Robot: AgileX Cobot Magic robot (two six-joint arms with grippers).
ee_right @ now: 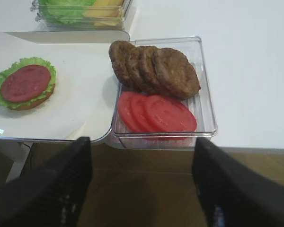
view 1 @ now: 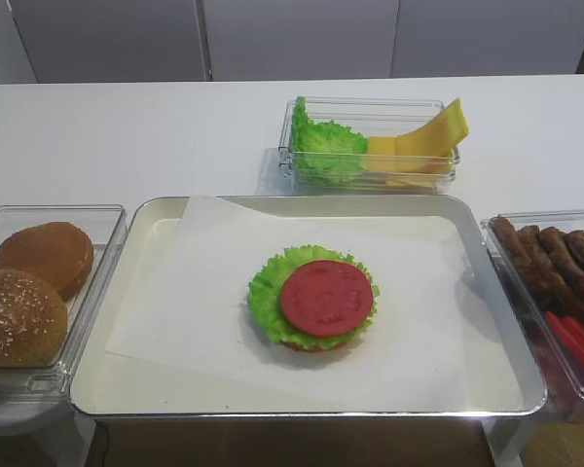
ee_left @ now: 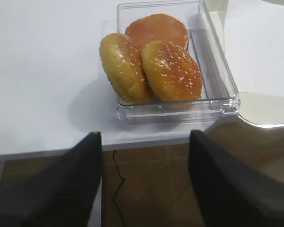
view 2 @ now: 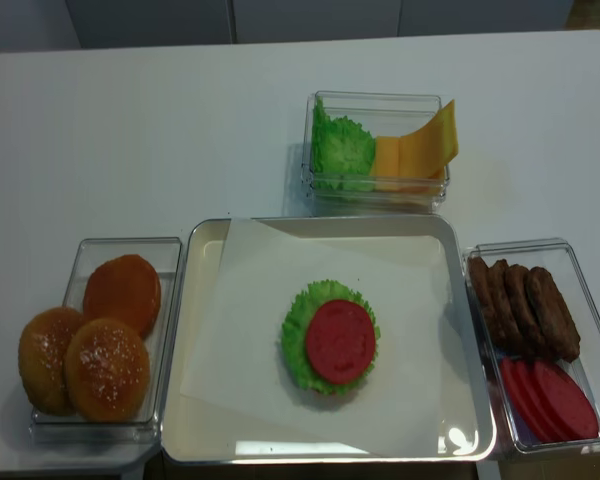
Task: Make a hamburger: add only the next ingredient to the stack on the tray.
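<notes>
Right hand [ee_right: 141,182] spread wide, empty, hanging short of the tomato slices [ee_right: 156,113].

Clear plastic bin [ee_left: 217,90] on white table [ee_left: 42,71], three buns [ee_left: 151,61] inside, two sesame-topped ones [ee_left: 173,71] leaning in front, plain one [ee_left: 157,29] behind, corner of metal tray [ee_left: 262,106] with white paper [ee_left: 260,47] at right, left gripper [ee_left: 144,189] fingers [ee_left: 61,189] dark, blurred, spread wide apart below.
</notes>
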